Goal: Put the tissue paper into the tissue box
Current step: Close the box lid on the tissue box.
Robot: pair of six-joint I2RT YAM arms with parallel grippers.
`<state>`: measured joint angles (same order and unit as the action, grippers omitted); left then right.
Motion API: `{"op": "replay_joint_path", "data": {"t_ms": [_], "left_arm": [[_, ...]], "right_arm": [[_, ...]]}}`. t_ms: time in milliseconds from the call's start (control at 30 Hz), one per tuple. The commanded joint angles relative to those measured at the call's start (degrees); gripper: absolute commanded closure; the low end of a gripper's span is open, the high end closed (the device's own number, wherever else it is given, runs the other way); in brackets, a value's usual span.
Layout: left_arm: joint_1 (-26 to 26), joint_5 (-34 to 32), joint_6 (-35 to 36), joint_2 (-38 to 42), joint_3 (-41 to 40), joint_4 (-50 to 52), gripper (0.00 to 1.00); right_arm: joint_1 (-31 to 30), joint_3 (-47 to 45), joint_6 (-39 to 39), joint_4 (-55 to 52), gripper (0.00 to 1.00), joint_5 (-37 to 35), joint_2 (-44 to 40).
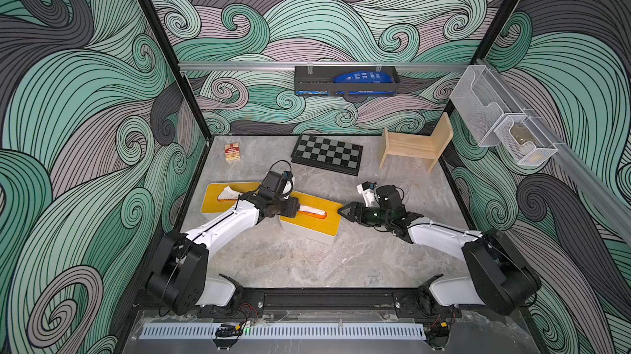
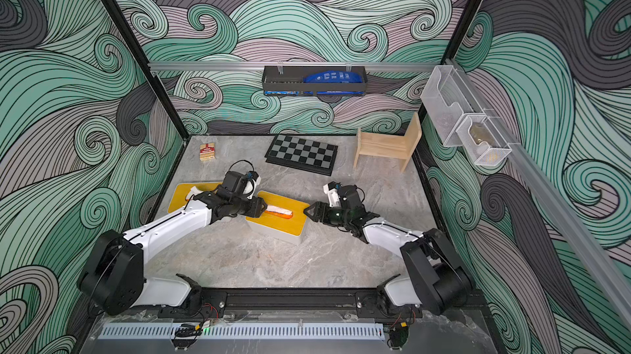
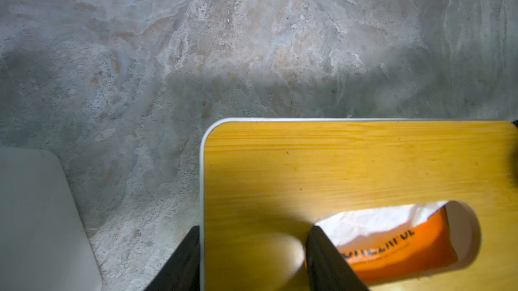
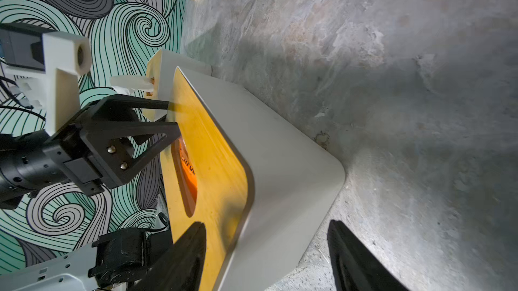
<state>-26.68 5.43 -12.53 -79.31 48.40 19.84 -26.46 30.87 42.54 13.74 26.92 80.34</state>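
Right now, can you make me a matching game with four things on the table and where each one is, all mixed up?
Things:
1. chessboard
2. small red box
3. wooden chair
4. tissue box with the orange pack inside

Places:
A. far left corner of the table
B. near the middle of the table
C. far right corner of the table
D. flat by the back wall, between the two corners

Pairs: 1-D, 2-A, 3-C, 4-B.
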Motion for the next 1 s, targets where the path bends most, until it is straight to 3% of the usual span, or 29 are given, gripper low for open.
{"op": "replay_joint_path", "data": {"t_ms": [0, 600, 967], "left_arm": [[-0.1, 1.9, 0.1, -0.8, 1.5, 1.0, 0.54], [-0.1, 2.1, 0.3, -0.3, 1.7, 1.1, 0.5], [-0.1, 3.6, 0.3, 4.2, 2.3, 0.9, 0.29]], "right_arm": [[-0.3, -1.2, -1.5, -0.6, 0.28, -1.9, 1.1], [-0.3, -3.6, -3.0, -0.3, 0.27, -4.1, 3.6], [-0.3, 2.4, -8.8, -8.1, 0.25, -5.5, 4.6]]}}
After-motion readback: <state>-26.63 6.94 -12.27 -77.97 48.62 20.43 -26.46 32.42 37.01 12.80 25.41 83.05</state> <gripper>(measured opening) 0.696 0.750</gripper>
